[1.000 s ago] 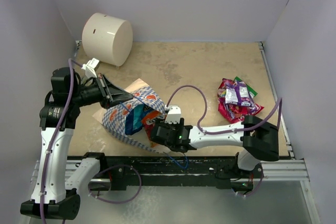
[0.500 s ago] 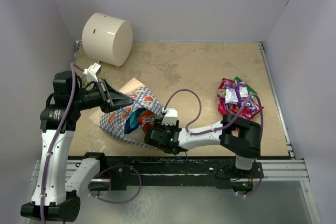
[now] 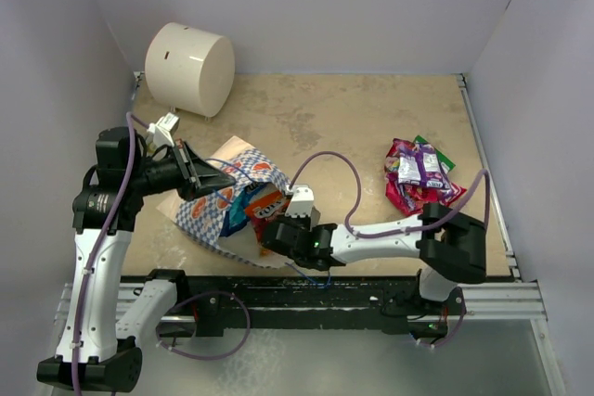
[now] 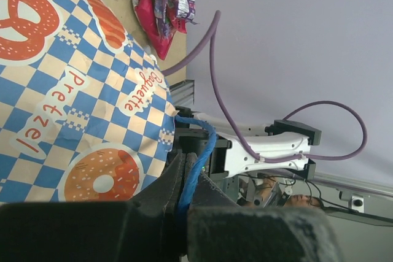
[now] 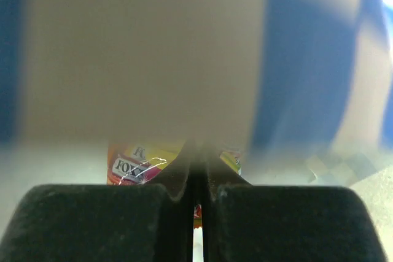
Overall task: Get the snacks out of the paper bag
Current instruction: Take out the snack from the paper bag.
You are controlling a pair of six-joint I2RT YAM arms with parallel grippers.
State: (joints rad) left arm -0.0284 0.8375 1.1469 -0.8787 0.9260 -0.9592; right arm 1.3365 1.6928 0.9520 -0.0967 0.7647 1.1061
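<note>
The paper bag [image 3: 206,217] lies on its side, its mouth toward the right arm. My left gripper [image 3: 208,176] is shut on the bag's blue cord handle [image 4: 198,149], which runs between the closed fingers of the left gripper [image 4: 182,173]. The checked bag [image 4: 67,84] fills the left of that view. My right gripper [image 3: 272,229] is at the bag's mouth, shut on an orange snack packet [image 3: 269,208]. In the right wrist view the right gripper [image 5: 197,154] pinches that orange packet [image 5: 136,164] under the cream bag wall [image 5: 141,47]. Several snacks [image 3: 419,176] lie piled at the right.
A large cream cylinder [image 3: 188,68] lies at the back left corner. Purple cables loop over the right arm [image 3: 390,238]. Pale walls enclose the tabletop [image 3: 325,122] on three sides. The pile of snacks [image 4: 163,1] also shows in the left wrist view.
The right gripper went from open to shut on the orange packet at the bag's mouth. The bag shifted slightly. The left gripper kept its grip on the handle.
</note>
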